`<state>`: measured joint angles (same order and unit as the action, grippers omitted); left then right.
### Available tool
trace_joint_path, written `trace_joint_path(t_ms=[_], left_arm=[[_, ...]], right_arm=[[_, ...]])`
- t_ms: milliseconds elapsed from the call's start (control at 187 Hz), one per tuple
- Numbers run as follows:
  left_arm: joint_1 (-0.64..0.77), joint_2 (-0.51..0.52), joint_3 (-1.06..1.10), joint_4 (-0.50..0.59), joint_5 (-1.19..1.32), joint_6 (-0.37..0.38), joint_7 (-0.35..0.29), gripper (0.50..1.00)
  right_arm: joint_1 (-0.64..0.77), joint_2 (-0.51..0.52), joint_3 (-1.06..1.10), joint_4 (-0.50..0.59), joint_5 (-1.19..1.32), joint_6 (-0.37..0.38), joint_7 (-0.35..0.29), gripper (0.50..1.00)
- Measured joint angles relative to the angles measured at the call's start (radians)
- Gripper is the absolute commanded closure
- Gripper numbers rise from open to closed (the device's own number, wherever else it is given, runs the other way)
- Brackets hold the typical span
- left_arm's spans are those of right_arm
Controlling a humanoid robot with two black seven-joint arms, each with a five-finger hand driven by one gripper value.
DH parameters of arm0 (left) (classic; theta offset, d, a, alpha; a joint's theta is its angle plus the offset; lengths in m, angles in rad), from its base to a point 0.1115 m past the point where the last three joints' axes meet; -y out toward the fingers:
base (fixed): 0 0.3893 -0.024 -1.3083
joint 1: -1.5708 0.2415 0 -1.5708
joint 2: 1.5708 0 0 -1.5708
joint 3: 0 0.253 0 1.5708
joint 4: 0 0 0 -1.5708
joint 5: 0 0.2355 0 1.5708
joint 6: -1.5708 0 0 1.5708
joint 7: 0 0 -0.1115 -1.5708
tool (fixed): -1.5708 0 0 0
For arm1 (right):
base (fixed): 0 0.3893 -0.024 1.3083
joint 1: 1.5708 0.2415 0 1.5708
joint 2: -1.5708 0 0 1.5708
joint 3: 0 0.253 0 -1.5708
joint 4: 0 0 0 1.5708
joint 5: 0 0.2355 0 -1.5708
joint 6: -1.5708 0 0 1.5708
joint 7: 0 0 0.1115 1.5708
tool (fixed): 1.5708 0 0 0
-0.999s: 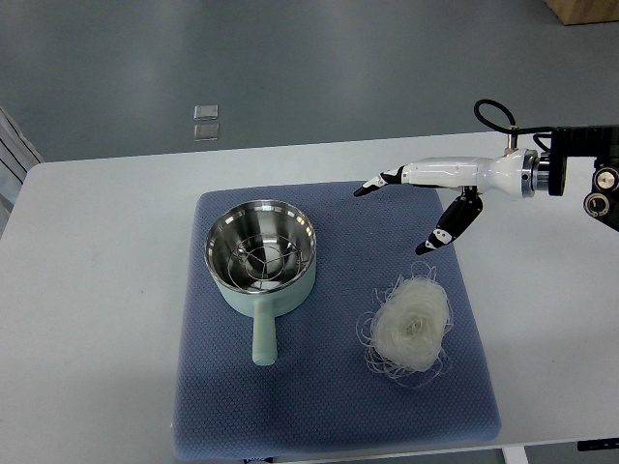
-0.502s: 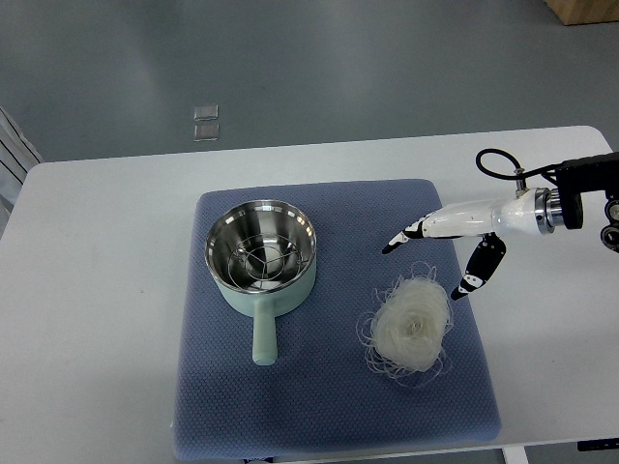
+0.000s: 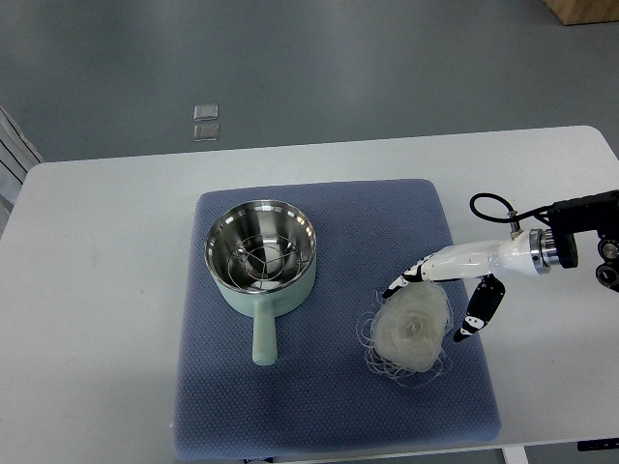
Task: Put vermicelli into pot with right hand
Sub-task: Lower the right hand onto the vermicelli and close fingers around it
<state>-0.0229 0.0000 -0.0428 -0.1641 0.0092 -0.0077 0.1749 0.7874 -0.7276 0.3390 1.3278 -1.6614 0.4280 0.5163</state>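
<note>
A pale green pot (image 3: 260, 259) with a steel inside and a wire rack sits on the left of the blue mat (image 3: 329, 406), its handle pointing toward the near edge. A white nest of vermicelli (image 3: 411, 329) lies on the mat's right half. My right hand (image 3: 430, 311) reaches in from the right edge and hovers right over the nest, fingers spread on either side of it, open and holding nothing. Its fingers (image 3: 395, 286) point left past the nest's far rim and the thumb (image 3: 466, 332) hangs by its right side. The left arm is out of view.
The mat lies on a white table (image 3: 97, 319). Two small clear squares (image 3: 205, 122) lie on the grey floor beyond the table's far edge. A cardboard box corner (image 3: 585, 10) shows at the top right.
My right hand has moved toward the near edge and down, from above the mat's far right to directly over the vermicelli nest. The pot and the nest have not moved.
</note>
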Motion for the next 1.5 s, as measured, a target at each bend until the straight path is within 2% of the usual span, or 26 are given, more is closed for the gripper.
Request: trace_joint_path(t_ms=[534,625,689,759,978,1090,1502], left_arm=[[0.0,0.0,0.0,0.0,0.0,0.0,0.0,0.5],[0.0,0.0,0.0,0.0,0.0,0.0,0.0,0.5],[0.0,0.0,0.0,0.0,0.0,0.0,0.0,0.5],[0.0,0.0,0.0,0.0,0.0,0.0,0.0,0.5],[0.0,0.0,0.0,0.0,0.0,0.0,0.0,0.5],[0.0,0.0,0.0,0.0,0.0,0.0,0.0,0.5],[0.0,0.0,0.001,0.0,0.0,0.0,0.0,0.5]], right_arm=[[-0.021,0.058,-0.015,-0.017,-0.016,-0.001,-0.009,0.603],[-0.023,0.06,-0.015,-0.023,-0.017,-0.001,-0.009,0.636],[-0.025,0.06,-0.015,-0.025,-0.017,-0.001,-0.009,0.687],[-0.03,0.062,-0.015,-0.026,-0.017,-0.002,-0.009,0.709],[-0.035,0.086,-0.014,-0.034,-0.017,-0.002,-0.009,0.883],[-0.032,0.092,-0.013,-0.037,-0.017,-0.002,-0.008,0.912],[0.014,0.085,0.076,-0.037,0.029,0.009,-0.001,0.91]])
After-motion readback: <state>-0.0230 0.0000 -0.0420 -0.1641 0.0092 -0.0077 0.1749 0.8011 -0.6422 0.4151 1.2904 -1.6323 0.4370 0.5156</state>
